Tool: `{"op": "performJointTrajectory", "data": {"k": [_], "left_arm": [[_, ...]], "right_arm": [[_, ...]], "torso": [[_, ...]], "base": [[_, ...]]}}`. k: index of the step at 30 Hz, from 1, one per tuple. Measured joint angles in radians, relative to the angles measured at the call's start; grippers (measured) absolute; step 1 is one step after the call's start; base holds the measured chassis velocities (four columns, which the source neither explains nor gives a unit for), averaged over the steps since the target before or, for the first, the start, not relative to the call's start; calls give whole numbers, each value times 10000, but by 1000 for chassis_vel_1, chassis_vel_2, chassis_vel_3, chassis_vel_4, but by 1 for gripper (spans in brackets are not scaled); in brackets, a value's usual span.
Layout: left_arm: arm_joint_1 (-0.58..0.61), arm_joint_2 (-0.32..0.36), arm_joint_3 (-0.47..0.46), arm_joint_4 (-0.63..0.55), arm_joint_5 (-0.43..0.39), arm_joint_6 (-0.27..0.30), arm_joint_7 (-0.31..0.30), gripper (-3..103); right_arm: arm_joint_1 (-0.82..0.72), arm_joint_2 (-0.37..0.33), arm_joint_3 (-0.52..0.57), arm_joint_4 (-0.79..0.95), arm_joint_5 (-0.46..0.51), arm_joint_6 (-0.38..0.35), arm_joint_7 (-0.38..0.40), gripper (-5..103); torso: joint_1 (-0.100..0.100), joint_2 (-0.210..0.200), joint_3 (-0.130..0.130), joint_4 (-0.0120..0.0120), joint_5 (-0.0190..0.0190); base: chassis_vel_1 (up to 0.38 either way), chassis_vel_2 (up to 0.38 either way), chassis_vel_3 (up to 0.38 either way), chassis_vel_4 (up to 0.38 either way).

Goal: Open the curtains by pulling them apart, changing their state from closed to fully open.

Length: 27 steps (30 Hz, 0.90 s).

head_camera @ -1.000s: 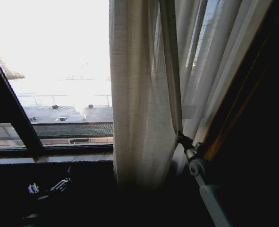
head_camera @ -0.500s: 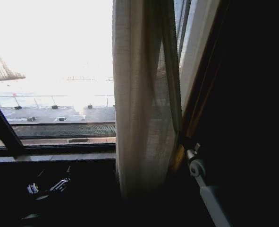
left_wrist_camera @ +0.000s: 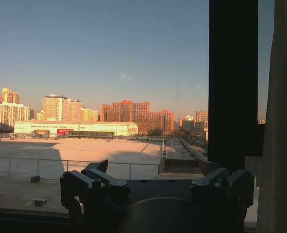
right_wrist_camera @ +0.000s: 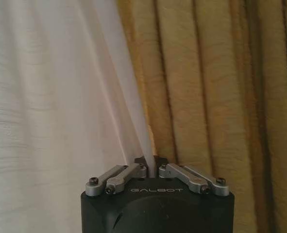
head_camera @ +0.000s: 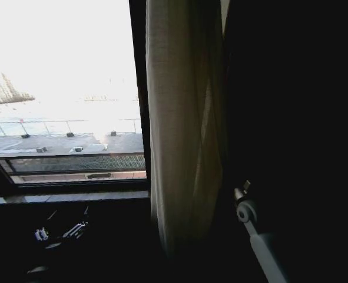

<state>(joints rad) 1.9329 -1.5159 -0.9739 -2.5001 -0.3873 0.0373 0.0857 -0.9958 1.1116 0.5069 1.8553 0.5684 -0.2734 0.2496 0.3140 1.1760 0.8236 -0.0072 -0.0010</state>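
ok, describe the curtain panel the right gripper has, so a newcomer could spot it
Start at the bright window; the sheer off-white curtain hangs bunched at its right edge, beside the dark window frame bar. The right gripper pinches its edge. Unlike the yellowish pleated drape beside it, it is pale and semi-transparent.

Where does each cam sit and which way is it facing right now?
Head: up on the robot, looking down and forward at the window and sheer curtain; right arm shows low.
Left wrist: behind the open left hand, facing out the window.
Right wrist: behind the right hand, shut on the sheer curtain beside yellow drapes.
All three share the curtain.
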Motion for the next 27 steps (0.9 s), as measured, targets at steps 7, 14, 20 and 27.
{"op": "performJointTrajectory", "data": {"k": [7,14,20,27], "left_arm": [[-16,35,-12,0,-162,6,0,100],[-171,177,-61,0,-289,47,-34,100],[-270,173,-78,0,-339,266,-46,100],[-368,305,-127,0,-465,464,-52,100]], "right_arm": [[-555,-81,138,512,-24,-179,6,33],[-2429,-338,351,2646,315,-905,28,67],[-3922,-61,481,4204,192,-1162,64,94],[-4680,123,545,4908,-382,-1177,60,100]], "torso": [[-1,1,0,-4,17],[-1,0,0,-4,7],[-2,1,-1,-5,13],[-2,1,-1,-5,11]], "base": [[17,24,-18,-21],[0,0,0,0],[0,0,0,0],[0,0,0,0]]}}
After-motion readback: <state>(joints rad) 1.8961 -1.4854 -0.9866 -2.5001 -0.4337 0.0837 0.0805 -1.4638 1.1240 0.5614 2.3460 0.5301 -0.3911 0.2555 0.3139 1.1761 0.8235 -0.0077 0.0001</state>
